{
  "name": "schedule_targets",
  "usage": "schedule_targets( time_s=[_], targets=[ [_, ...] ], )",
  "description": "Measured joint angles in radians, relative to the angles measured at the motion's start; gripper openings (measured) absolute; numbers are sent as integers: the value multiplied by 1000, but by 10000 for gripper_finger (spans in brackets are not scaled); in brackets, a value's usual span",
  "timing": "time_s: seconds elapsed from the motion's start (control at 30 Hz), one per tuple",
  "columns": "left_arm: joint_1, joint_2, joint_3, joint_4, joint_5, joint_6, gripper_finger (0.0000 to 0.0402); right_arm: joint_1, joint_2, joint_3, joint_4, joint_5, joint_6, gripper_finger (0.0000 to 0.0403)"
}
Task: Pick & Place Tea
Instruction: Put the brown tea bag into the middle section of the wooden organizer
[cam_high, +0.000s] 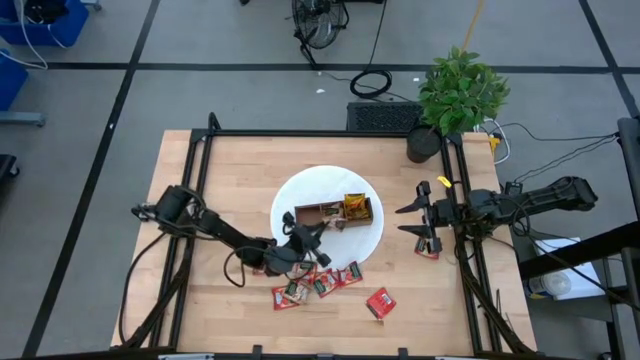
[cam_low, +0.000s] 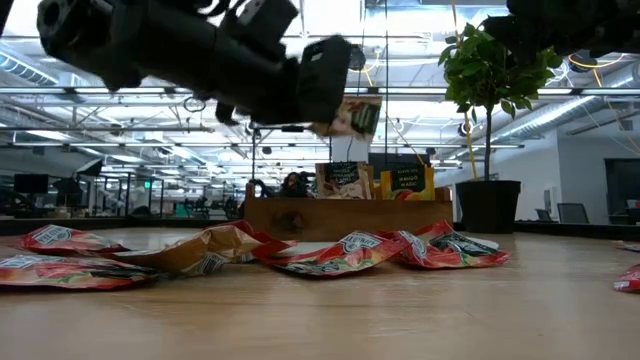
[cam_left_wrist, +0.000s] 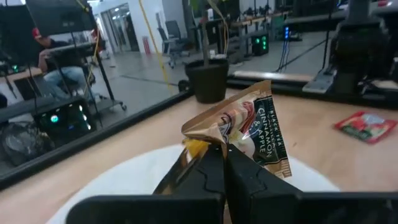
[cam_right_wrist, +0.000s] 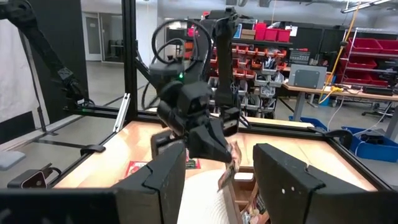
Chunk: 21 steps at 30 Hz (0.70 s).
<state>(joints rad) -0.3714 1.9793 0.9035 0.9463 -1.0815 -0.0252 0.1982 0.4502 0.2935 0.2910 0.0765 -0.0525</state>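
Sachets: crinkled red foil squares, flat on wood table.
My left gripper: pinching a tan sachet.
My right gripper: open, empty.

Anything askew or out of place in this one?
Red sachets lie scattered off the white plate, one apart from the rest. The left end effector pinches a crumpled tan sachet.

Setting: robotics lab or workshop, probably.
Black frame around wooden counter; red parts bins, workbenches, seated person at monitors.
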Motion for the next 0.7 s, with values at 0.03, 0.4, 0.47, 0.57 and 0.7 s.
schedule_targets(
  time_s=[0.03,0.4,0.47,0.57,0.7],
  targets=[
    [0,0,11,0,0,13,0,0,9,0,7,0,0,171],
    [41,0,119,2,149,191,0,-41,320,-129,583,6,-12,171],
    [47,0,125,2,186,230,0,-69,382,-124,594,7,30,171],
    [56,0,141,2,226,273,0,-112,466,-110,613,4,87,172],
    [67,0,156,2,244,307,0,-146,567,-86,647,-1,125,177]
  ],
)
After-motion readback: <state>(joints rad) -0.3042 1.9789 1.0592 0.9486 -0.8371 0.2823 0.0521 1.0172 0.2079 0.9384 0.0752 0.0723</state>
